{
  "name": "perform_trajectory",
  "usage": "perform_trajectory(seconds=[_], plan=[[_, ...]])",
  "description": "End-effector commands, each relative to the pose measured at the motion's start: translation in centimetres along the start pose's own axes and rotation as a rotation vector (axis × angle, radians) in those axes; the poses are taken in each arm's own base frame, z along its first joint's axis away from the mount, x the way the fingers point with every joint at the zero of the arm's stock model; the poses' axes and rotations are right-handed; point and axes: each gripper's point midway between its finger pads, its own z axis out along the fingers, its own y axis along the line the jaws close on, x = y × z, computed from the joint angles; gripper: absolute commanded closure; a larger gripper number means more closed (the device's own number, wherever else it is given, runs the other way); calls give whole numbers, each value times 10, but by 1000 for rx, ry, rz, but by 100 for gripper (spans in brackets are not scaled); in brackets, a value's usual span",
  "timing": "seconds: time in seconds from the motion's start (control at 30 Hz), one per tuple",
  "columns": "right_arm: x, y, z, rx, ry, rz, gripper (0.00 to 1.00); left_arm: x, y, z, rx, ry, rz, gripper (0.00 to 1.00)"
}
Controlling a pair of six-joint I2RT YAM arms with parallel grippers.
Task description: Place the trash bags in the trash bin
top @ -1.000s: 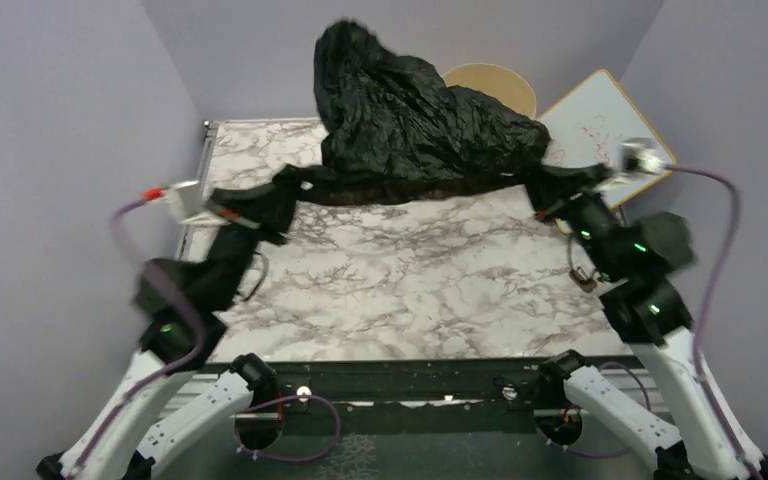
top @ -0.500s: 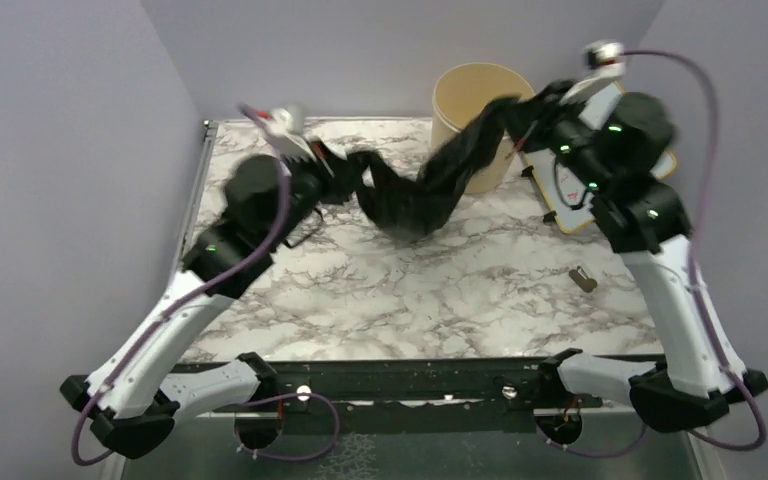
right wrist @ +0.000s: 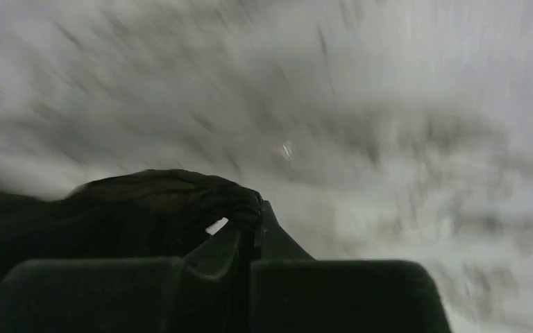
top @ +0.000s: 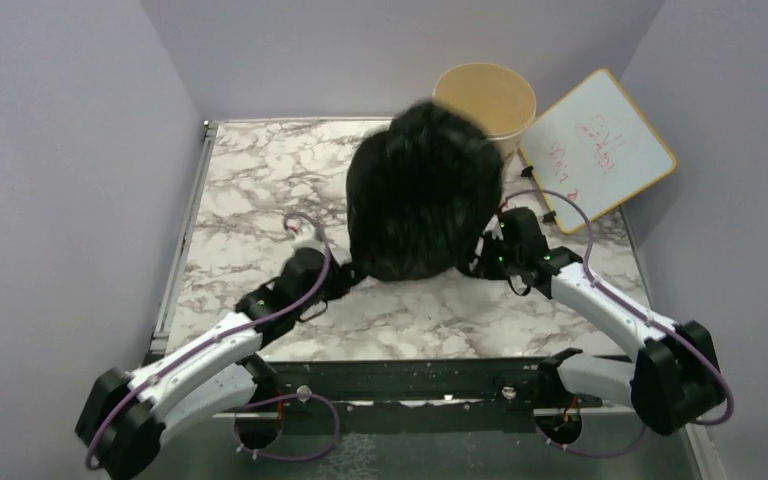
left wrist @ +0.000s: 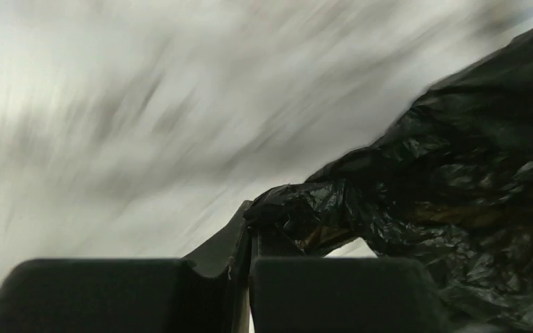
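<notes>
The black trash bag (top: 420, 195) billows up as a blurred dome over the middle of the marble table, held between both arms. My left gripper (top: 345, 275) is shut on the bag's left edge; the pinched plastic (left wrist: 298, 208) shows in the left wrist view above the closed jaws. My right gripper (top: 485, 262) is shut on the bag's right edge, with a bunched fold (right wrist: 229, 201) in the right wrist view. The beige trash bin (top: 490, 100) stands at the far edge, just behind the bag. Both wrist views are motion-blurred.
A white board with a yellow frame (top: 600, 148) leans at the far right beside the bin. The marble table (top: 260, 180) has a metal rail along its left edge. Purple walls close in on three sides.
Both arms have swung down and toward the near side, from high near the bin to low over the table. The bag has gone from a stretched strip to an inflated dome.
</notes>
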Motion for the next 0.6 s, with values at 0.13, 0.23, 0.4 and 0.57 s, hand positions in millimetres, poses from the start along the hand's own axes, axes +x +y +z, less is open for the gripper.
perform_trajectory(seconds=[0.13,0.23,0.4,0.57], plan=[[-206,100,-121,-188,-359,-104,99,-105,-102,-16,158,-125,131,100],[-280,134,-223,-290,-707,-189,99,-193,-168,-66,298,-338,261,100],[-225,74,-201,-159,-824,-67,99,-186,-120,-85,230,-491,227,100],[43,-7,-25,128,269,203,100,40,33,-10,-123,139,-74,100]])
